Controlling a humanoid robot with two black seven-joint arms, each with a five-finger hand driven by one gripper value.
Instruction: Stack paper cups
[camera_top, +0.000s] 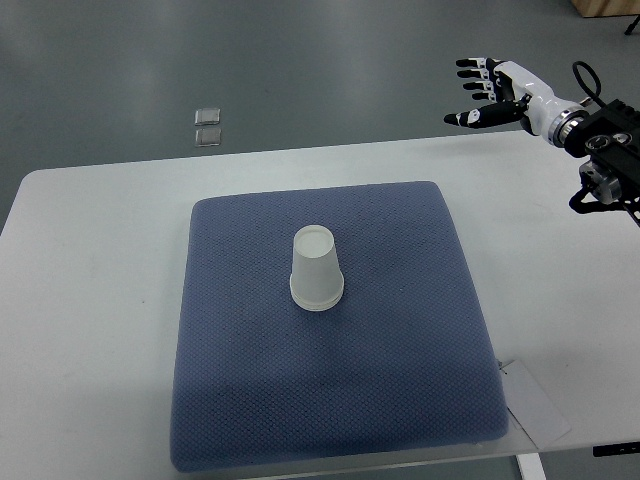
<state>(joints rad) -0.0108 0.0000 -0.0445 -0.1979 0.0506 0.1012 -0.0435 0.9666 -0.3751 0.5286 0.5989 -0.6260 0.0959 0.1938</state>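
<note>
A white paper cup (317, 268) stands upside down near the middle of a blue cushion mat (400, 350); ridges at its rim suggest more than one cup nested. My right hand (487, 92) hovers at the upper right, above the table's far edge, well away from the cup. Its fingers (472, 80) are spread and hold nothing. The left arm does not show.
The mat lies on a white table (90, 300). A white paper tag (535, 405) sticks out from under the mat's front right corner. Two small clear squares (208, 125) lie on the grey floor beyond the table.
</note>
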